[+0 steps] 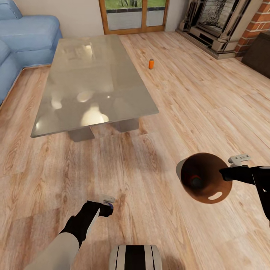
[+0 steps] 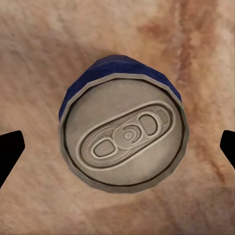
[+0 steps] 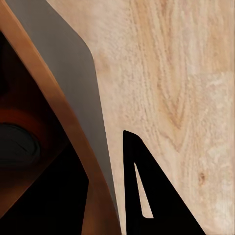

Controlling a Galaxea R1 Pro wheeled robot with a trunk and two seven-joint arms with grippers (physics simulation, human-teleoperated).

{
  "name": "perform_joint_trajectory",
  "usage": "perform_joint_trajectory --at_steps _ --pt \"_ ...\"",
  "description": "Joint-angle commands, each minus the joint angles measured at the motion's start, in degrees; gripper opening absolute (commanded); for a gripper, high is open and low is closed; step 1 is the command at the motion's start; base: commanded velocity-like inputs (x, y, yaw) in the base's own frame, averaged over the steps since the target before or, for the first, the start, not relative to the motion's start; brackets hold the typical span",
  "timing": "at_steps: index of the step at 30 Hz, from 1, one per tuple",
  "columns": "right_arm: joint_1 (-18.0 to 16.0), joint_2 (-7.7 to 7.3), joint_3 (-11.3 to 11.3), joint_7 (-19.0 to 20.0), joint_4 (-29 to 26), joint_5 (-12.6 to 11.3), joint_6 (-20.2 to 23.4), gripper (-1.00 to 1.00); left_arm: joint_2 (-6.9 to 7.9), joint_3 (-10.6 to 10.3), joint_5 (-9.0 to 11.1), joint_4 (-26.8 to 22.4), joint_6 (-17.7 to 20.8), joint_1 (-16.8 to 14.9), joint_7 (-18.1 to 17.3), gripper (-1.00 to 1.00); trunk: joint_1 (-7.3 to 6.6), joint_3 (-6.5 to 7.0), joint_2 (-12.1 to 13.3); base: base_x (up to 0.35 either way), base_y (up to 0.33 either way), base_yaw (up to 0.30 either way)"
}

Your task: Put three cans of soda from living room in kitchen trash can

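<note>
Wood plank floor [image 1: 210,97], blue soda can [image 2: 125,132] upright between spread fingers of released left gripper [image 2: 117,147].

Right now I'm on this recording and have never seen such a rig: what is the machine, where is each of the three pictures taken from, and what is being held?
This is a simulated wheeled robot with two arms, each ending in a two-fingered gripper. The large picture looks down from its head over a light wood plank floor; the other two come from cameras near each gripper.

The right gripper is shut on the rim of a grey tapered bucket with a brown-orange inside, the trash can. The right wrist camera looks along that rim. Something dark lies at the bottom, likely a can.

The left gripper hangs open above a dark blue soda can with a silver top, standing upright on the floor, its fingertips on either side without touching.

An orange soda can stands on the floor beside a large glass low table.
</note>
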Motion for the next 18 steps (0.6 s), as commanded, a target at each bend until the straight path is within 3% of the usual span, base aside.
perform_joint_trajectory --at_steps 1,11,18 --pt "-0.01 0.00 0.02 0.03 0.00 -0.47 0.11 -1.00 0.00 0.00 -0.02 0.00 0.00 0.01 0.00 1.00 -0.01 0.00 0.00 0.000 0.020 0.000" --pt "0.06 0.00 0.15 -0.04 0.01 -0.47 0.11 -1.00 0.00 0.00 -0.04 -0.04 -0.05 0.02 0.16 1.00 -0.01 0.00 0.00 0.004 0.006 0.000" --pt "0.10 0.02 0.65 -0.06 0.02 -0.20 0.11 -1.00 0.00 0.00 -0.04 -0.08 -0.07 0.02 0.11 1.00 -0.01 0.00 0.00 0.109 0.000 0.000"
